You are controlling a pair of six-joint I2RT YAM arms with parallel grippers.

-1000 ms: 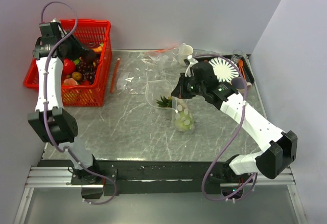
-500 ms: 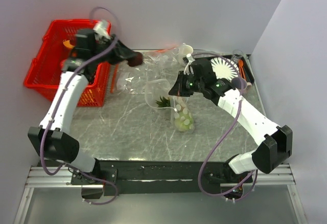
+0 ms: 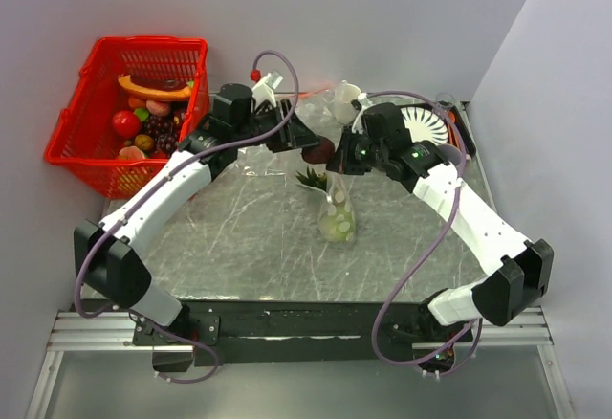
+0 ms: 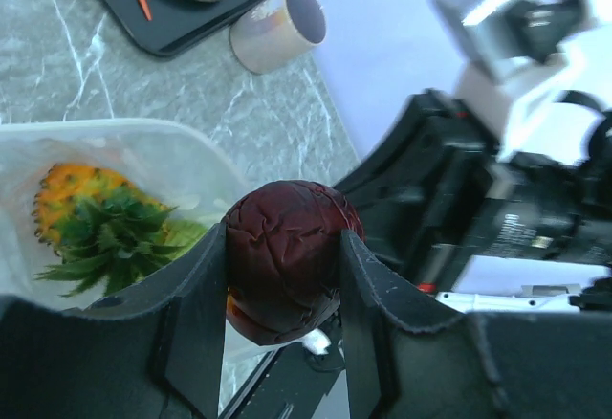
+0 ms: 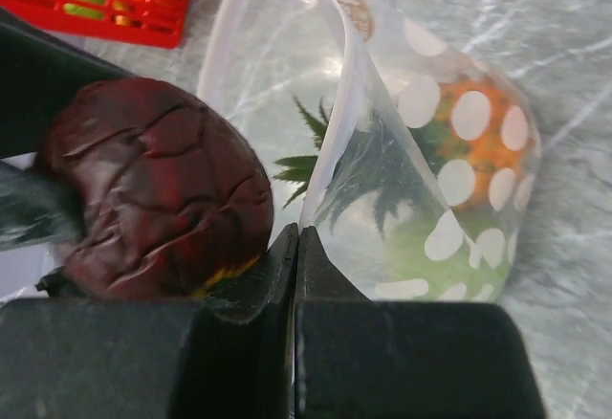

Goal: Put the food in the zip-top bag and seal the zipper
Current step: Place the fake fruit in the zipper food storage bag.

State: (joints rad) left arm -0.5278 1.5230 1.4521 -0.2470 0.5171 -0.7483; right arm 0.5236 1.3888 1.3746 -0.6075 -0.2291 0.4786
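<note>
Grey marbled table (image 3: 239, 237) spreads between plain white walls, with both arms bolted at its near edge. Just past the middle rests the zip-top bag (image 3: 338, 216), clear with white dots. A light-green fruit (image 3: 337, 228) sits at its closed end, and a spiky green tuft (image 3: 310, 181) on an orange body lies nearer the mouth. The right gripper (image 5: 295, 247) is pinched fully closed on one lip of the mouth and lifts it, so the opening faces the left arm. The left gripper (image 3: 308, 147) clamps a dark red fruit (image 4: 285, 258), round and wrinkled, between its pads, right at that opening and just beside the raised lip.

The step in hand appears to be putting this fruit in. It would go best if the fruit passes the lip and hangs over the tuft before the jaws part, since a round piece released on the rim would likely roll onto the table. The right arm should hold the lip high and taut, as the soft film may fold shut. The zipper cannot be made out, and sealing looks not yet begun.

Farther back on the left, a red basket (image 3: 158, 42) holds more toy foods. At the back right are a cup (image 4: 277, 29) and a striped plate (image 3: 424, 127) on a black tray (image 4: 182, 27).
</note>
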